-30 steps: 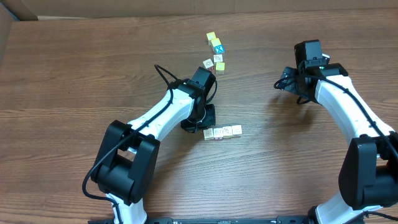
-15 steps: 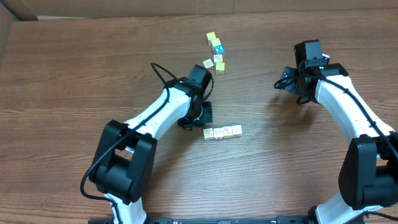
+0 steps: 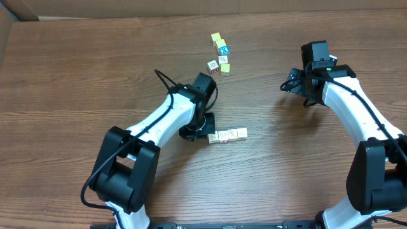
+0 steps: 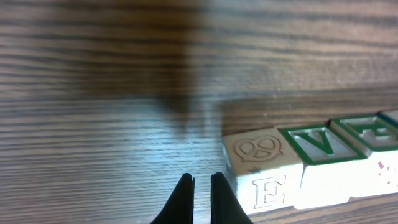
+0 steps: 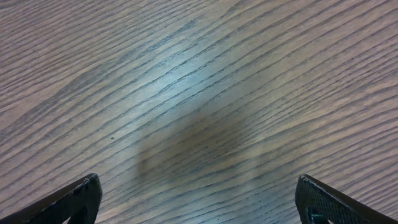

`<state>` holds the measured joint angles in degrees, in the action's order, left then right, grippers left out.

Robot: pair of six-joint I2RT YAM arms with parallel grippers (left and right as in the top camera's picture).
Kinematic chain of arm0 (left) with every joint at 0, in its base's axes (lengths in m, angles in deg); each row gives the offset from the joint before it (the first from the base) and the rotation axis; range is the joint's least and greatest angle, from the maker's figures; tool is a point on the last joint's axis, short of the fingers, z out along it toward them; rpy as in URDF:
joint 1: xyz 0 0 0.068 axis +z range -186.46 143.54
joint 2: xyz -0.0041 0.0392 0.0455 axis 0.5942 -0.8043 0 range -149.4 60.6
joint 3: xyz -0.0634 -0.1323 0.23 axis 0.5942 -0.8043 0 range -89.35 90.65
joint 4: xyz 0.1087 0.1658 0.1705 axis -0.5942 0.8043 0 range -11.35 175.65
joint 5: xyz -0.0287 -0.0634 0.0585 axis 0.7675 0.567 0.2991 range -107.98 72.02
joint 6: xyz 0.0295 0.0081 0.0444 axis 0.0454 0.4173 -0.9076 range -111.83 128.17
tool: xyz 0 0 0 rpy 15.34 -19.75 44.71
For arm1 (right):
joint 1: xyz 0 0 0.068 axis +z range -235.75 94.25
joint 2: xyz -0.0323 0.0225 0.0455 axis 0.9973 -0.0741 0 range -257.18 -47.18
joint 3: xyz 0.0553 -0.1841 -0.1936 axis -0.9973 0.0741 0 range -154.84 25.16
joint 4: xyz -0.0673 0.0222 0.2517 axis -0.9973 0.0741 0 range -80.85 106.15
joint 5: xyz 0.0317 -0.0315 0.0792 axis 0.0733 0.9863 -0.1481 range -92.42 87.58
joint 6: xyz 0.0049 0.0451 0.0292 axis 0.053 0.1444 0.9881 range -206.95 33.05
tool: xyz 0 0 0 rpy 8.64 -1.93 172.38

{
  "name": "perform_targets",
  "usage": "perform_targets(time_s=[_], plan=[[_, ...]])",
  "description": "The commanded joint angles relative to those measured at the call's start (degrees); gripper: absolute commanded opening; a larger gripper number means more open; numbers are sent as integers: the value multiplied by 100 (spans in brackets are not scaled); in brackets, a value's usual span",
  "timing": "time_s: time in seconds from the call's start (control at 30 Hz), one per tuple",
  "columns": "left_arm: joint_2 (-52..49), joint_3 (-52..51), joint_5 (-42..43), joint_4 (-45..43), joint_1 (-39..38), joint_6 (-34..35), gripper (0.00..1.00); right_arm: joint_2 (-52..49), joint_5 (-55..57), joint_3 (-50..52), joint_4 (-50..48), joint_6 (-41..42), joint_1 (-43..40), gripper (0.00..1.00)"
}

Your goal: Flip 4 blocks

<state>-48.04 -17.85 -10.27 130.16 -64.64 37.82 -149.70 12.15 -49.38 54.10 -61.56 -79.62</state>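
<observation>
Your left gripper (image 4: pixel 201 191) sits low over the table (image 3: pixel 76 76) with its two black tips drawn together, only a sliver of a gap between them and nothing pinched there. It is just beside the left end of the blocks (image 3: pixel 227 135), which lie in a short straight row of four near the middle of the table, touching side to side and running left to right.

From the left wrist camera you see the row close up. The end block (image 4: pixel 258 155) is the one nearest your closed tips – its top face is plain cream with a round embossed mark, and the side facing the camera carries a letter E. The second block (image 4: pixel 320 144) shows a green-bordered V on top, and the third block (image 4: pixel 367 134) shows another green-bordered letter, cut off by the frame edge. You cannot tell from these views whether the tips touch the end block or stop just short of it.

Your right gripper (image 5: pixel 199 202) hangs over bare wood on the right side of the table, well apart from the row – its jaws are spread wide and hold nothing.

Farther back, beyond the left arm, a small scatter of loose cubes (image 3: pixel 224 63) lies on the table, among them a blue cube (image 3: pixel 222 50) with a white mark and two yellow ones at the far end.
</observation>
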Motion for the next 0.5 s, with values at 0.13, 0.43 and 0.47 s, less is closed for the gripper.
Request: perform_targets(time_s=[0.13,0.43,0.47], plan=[[96,-52,-31,-107,-33,20,4,39,83,-90,-33,-33,11,100],[201,22,-111,46,87,15,4,39,83,-90,-33,-35,11,100],[278,50,-120,79,144,15,4,39,83,-90,-33,-33,11,100]])
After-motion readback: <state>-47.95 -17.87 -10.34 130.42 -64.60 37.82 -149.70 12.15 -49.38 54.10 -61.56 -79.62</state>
